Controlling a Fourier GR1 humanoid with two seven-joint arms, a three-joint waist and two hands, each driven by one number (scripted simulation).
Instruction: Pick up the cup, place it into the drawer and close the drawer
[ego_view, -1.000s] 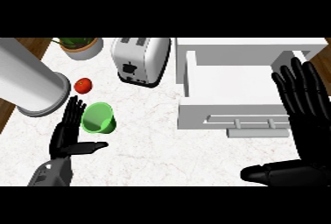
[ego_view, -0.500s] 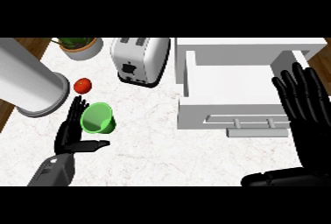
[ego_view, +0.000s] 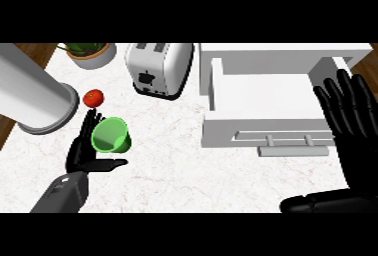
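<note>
Nearest the lower edge of the head view, one grey forearm comes up over the white marbled counter (ego_view: 184, 175). On the left side the left hand (ego_view: 83, 155) has its palm facing right, toward the cup, with its fingers stretched forward and its thumb jutting out to the right, well spread rather than curled. The green cup (ego_view: 111, 135) sits against those straight fingers, upright, so that its open mouth faces up; whether it rests on the fingers or just beside them on the counter cannot be told. No finger wraps round it.

At the right edge the right hand (ego_view: 351, 112) stands open with fingers straight and slightly fanned, pointing away, over the right side of the open white drawer (ego_view: 258, 127). It holds nothing, and contact with the drawer cannot be told. The drawer's front panel carries a grey handle (ego_view: 291, 140).

Just beyond the cup's far side lies a small red tomato (ego_view: 93, 98), near the fingertips of the left hand. Left of it stands a large grey cylinder (ego_view: 33, 102). Farther back are a silver toaster (ego_view: 159, 67) and, in the far left corner, a potted plant (ego_view: 90, 52).
</note>
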